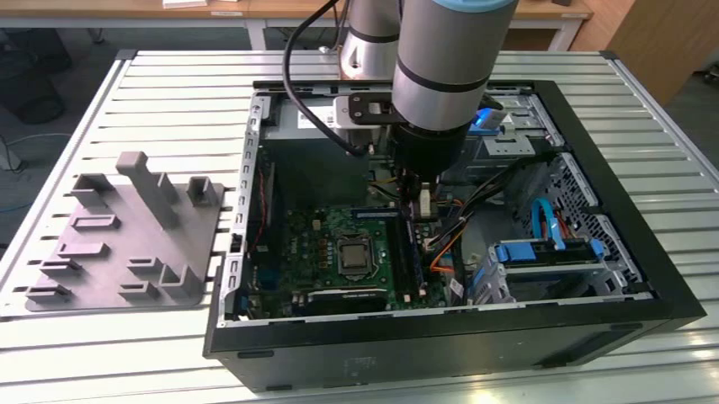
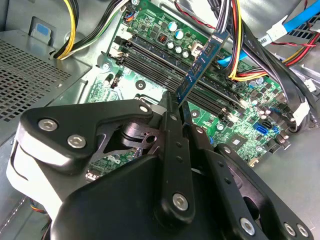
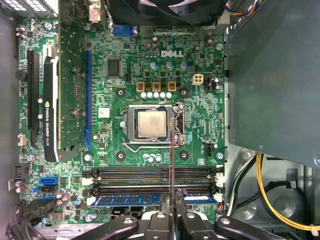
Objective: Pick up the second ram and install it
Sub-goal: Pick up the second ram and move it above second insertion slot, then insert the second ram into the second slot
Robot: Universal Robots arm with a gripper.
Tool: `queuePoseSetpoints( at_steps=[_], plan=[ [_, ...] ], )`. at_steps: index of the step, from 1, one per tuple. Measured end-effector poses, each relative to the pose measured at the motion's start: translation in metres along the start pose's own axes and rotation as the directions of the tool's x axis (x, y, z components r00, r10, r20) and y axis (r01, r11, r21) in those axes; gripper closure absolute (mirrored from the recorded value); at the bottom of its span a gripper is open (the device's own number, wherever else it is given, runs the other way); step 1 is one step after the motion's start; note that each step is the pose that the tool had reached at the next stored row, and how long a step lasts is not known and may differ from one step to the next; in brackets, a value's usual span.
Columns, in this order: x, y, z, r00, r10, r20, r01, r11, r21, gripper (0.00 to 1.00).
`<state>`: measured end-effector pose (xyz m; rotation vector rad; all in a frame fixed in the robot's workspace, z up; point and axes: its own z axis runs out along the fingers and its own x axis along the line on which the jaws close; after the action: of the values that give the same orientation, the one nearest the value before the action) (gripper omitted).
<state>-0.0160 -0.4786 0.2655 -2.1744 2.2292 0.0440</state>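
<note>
Second wrist view: the second ram (image 2: 202,62) is clamped by one end between the jaws of the gripper (image 2: 178,103). Its free length is carried out past the fingertips above the motherboard (image 2: 150,22) and is seated in no slot. In the first wrist view it is seen edge-on as a thin line laid across the three empty memory slots (image 3: 150,173), which lie just beside an already seated stick (image 3: 130,199).

Several faults can be expected from here. The card appears to be turned crosswise to the slots, so a push in this attitude would likely land its edge on the slot walls, and the contacts or board could be strained. Because it is gripped at one end only, it could be levered or slid in the jaws on first contact. The cable bundle (image 2: 240,50) hangs near the free end and could be snagged.

In the exterior view the arm (image 1: 444,67) is brought down from the far side of the table (image 1: 168,101), with the wrist held close to upright. The gripper is lowered inside the open computer case (image 1: 450,337), over the board's part toward the exterior view's right. The grey tray (image 1: 113,244) is well apart, on the exterior view's left.
</note>
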Motion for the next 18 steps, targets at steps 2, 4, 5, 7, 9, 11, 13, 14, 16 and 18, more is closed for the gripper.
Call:
queuePoseSetpoints(
  at_steps=[2, 4, 5, 7, 9, 11, 13, 14, 16, 18],
  plan=[
    [0.0, 0.0001, 0.0, 1.0, 0.0, 0.0, 0.0, 1.0, 0.0, 0.86],
    [0.0, 0.0002, 0.0, 1.0, 0.0, 0.0, 0.0, 1.0, 0.0, 0.86],
    [0.0, 0.0002, 0.0, 1.0, 0.0, 0.0, 0.0, 1.0, 0.0, 0.86],
    [0.0, 0.0003, 0.0, 1.0, 0.0, 0.0, 0.0, 1.0, 0.0, 0.86],
    [0.0, 0.0004, 0.0, 1.0, 0.005, 0.0, -0.005, 1.0, 0.0001, 0.86],
    [0.0, 0.0004, 0.0, 0.9997, 0.026, -0.0001, -0.026, 0.9997, 0.001, 0.86],
    [0.0, 0.0004, 0.0, 0.9986, 0.052, -0.0003, -0.052, 0.9986, 0.002, 0.86],
    [0.0, 0.0004, 0.0, 0.9979, 0.065, -0.0003, -0.065, 0.9979, 0.0025, 0.86],
    [0.0, 0.0004, 0.0001, 0.996, 0.089, -0.0001, -0.089, 0.996, 0.0035, 0.86],
    [0.0, 0.0004, 0.0001, 0.9943, 0.106, -0.0001, -0.106, 0.9943, 0.0041, 0.86]
  ],
)
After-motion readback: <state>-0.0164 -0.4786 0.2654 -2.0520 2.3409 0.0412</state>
